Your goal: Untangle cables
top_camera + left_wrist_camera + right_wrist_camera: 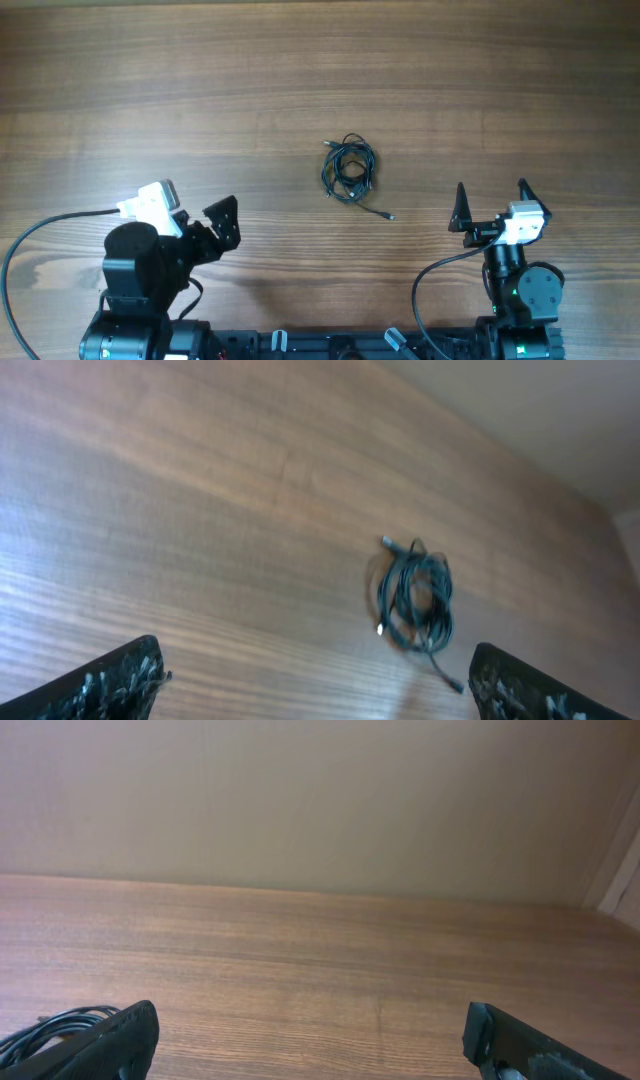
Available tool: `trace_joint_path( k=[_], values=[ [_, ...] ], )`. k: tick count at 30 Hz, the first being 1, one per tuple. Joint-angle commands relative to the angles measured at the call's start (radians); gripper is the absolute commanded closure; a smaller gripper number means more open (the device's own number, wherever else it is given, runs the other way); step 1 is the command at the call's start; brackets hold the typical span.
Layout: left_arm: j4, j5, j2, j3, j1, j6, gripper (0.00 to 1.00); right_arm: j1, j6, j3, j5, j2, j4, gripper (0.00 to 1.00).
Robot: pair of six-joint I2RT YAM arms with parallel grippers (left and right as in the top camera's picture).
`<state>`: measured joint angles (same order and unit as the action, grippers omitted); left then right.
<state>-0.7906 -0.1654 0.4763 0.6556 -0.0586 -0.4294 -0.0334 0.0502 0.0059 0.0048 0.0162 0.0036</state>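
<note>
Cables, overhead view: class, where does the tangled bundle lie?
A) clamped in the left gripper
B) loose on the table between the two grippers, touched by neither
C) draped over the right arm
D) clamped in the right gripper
B: the cables lie bunched on the wooden table, apart from the open left gripper and the open right gripper.

Robot lab bench: left arm (140, 262), right arm (520, 275) mounted at wood-grain table (200, 80) edge; plain beige wall (300, 790).

One tangle of cables (348, 168) (strands uncountable), two claws (222, 222) (491, 197), one table (150, 80)
</note>
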Motion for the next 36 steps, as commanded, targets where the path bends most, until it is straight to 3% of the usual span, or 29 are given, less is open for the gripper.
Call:
trace_joint_path(
  k=[1,8,13,18,25,31,36],
  values=[
    [-0.008,-0.028,0.003,0.016,0.006,-0.009,0.00,0.005,0.000,-0.001,0.010,-0.009,0.005,0.00],
    [-0.006,-0.028,0.003,0.016,0.006,-0.009,0.00,0.005,-0.003,-0.001,-0.080,-0.009,-0.004,0.00],
    [0.024,-0.029,0.003,0.016,0.006,-0.009,0.00,0.005,-0.212,0.001,-0.175,-0.006,0.005,0.00],
    [0.062,-0.033,0.056,0.020,-0.008,-0.006,0.01,0.005,-0.231,0.087,-0.175,0.045,-0.114,0.00],
    [0.154,-0.035,0.332,0.067,-0.078,-0.028,0.01,0.005,-0.207,0.311,-0.219,0.298,-0.279,0.00],
    [0.139,-0.035,0.649,0.261,-0.191,-0.019,0.01,0.005,-0.207,0.618,-0.254,0.608,-0.562,0.00],
    [0.360,-0.021,0.827,0.283,-0.296,0.026,0.00,0.005,-0.207,0.798,-0.231,0.795,-0.748,0.00]
  ],
)
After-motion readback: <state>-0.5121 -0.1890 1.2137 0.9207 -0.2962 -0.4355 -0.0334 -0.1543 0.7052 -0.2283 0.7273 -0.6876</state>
